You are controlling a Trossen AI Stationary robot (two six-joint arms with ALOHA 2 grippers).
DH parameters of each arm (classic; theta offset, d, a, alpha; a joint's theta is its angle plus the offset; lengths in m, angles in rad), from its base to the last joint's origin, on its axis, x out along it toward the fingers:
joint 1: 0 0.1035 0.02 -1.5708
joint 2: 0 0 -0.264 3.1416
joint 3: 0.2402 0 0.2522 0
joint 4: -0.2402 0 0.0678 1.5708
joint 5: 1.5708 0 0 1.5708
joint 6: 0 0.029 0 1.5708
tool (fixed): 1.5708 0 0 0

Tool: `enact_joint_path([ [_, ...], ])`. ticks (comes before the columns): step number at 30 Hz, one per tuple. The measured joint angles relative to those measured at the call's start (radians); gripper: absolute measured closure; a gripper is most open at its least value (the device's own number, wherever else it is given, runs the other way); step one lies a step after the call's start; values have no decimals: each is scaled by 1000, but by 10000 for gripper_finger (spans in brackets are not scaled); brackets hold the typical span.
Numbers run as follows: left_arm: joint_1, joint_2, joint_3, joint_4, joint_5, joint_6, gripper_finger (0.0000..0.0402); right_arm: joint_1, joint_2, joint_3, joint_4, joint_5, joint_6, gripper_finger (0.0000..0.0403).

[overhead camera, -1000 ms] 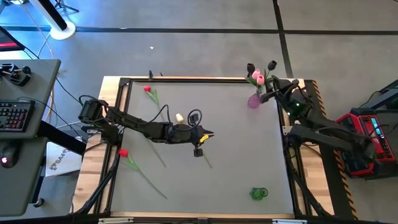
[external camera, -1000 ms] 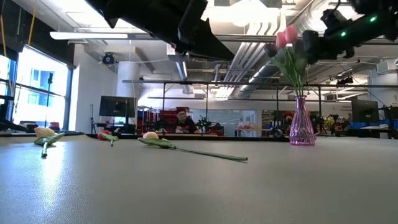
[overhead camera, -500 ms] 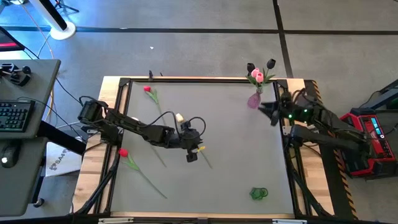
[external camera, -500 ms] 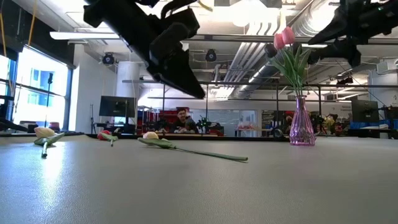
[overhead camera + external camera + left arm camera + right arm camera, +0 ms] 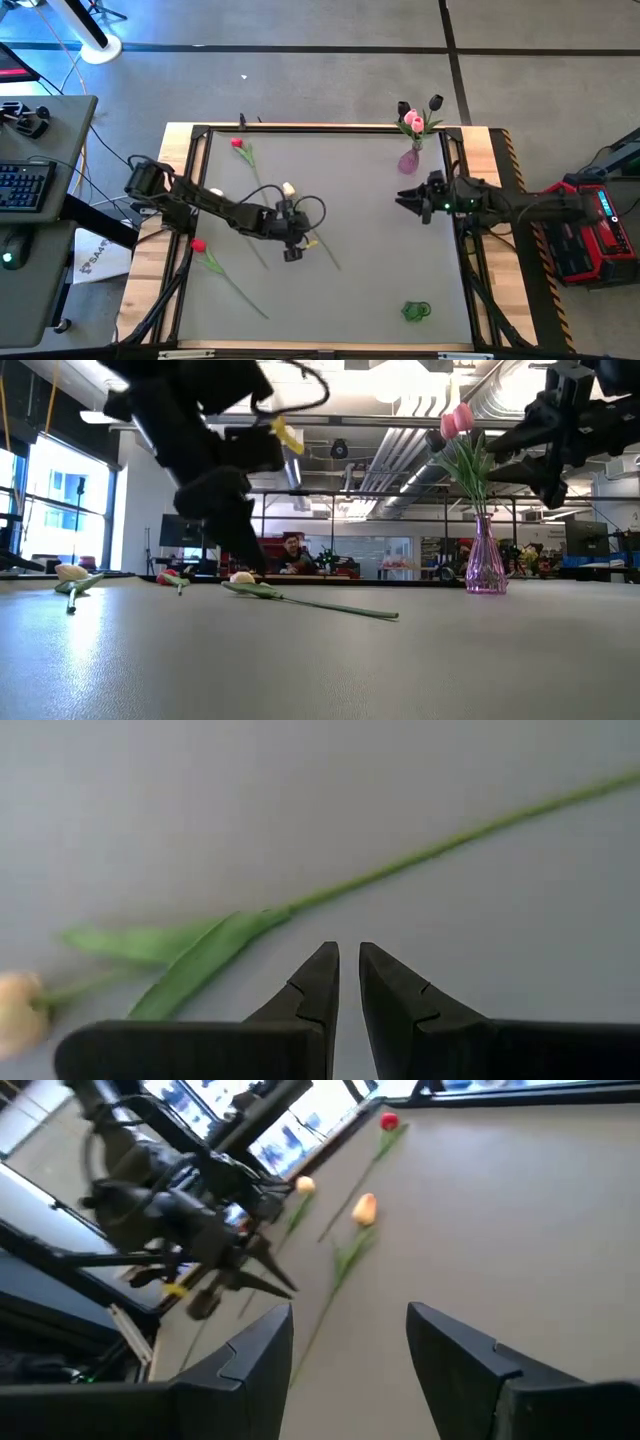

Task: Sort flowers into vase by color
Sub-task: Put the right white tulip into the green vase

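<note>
A cream tulip point(image 5: 288, 188) lies flat mid-table, its stem point(image 5: 400, 865) and leaves beside the fingertips of my left gripper point(image 5: 347, 958). That gripper point(image 5: 291, 256) slants down just above the stem, fingers nearly together with nothing between them. Two red tulips point(image 5: 237, 143) point(image 5: 198, 245) lie at the left. A second cream head point(image 5: 70, 572) also shows at the left. A purple vase point(image 5: 408, 160) at the far right stands upright and holds pink and black tulips. My right gripper point(image 5: 408, 202) hovers open on the near side of the vase, empty.
A small green object point(image 5: 416, 311) sits near the front right corner. A black frame and wooden border point(image 5: 190, 200) run around the grey mat. The middle and near part of the mat is free. A person sits in the room beyond the table point(image 5: 292, 552).
My left gripper has sunk toward the cream tulip's stem, shifted toward the table's left and tipped to point steeply down. My right gripper has swung away from the purple vase toward the table's near edge, rolled, and sunk a little. The flowers have kept still.
</note>
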Motion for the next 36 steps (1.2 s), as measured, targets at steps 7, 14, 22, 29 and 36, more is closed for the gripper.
enact_joint_path([
  [7, 44, -2, -20, 38, 43, -254, 371, 113, 90, -9, 113, 80, -10, 217],
  [14, 40, -3, 22, 37, 54, 115, 371, 158, 142, -9, 135, 87, -71, 217],
  [22, 124, 14, 38, -3, 165, 501, 370, 201, 181, -9, 128, 86, -72, 217],
  [29, 174, 17, 37, -54, 189, 722, 345, 215, 207, -9, 131, 91, -71, 217],
  [36, 202, 17, 37, -45, 156, 825, 260, 215, 224, -9, 134, 91, -73, 217],
])
